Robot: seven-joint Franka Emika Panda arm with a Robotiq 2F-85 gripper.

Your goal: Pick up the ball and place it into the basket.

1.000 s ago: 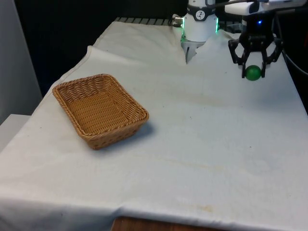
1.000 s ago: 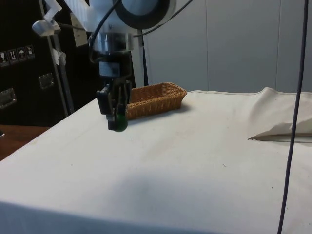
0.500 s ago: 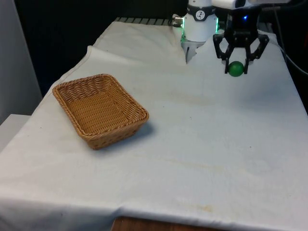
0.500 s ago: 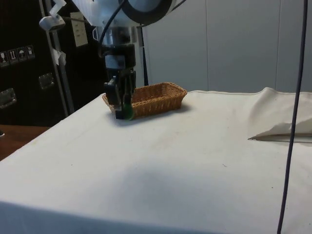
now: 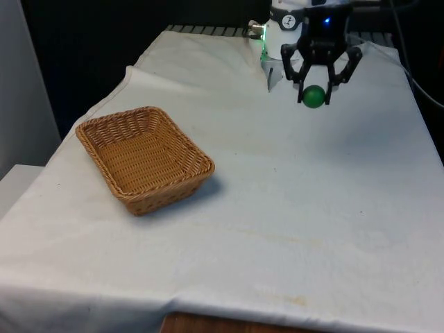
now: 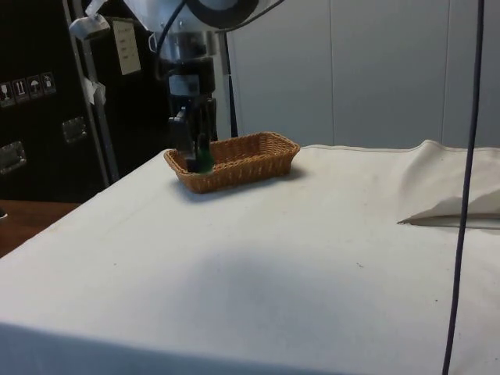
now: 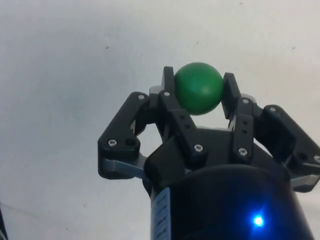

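White cloth (image 5: pixel 291 208) covers the table, with a wicker basket (image 5: pixel 144 158) sitting on the front view's left. Toward the far right, the black gripper (image 5: pixel 314 95) hangs above the cloth, fingers (image 7: pixel 169 100) clamped on a green ball (image 5: pixel 313 96), well apart from the basket.

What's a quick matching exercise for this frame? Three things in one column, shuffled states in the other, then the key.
Things:
1. ball
2. basket
3. gripper

States:
A. empty, resting on the cloth at the front view's left
B. raised above the cloth, closed on something
C. green, held between two fingers, off the table

Pairs: 1-C, 2-A, 3-B
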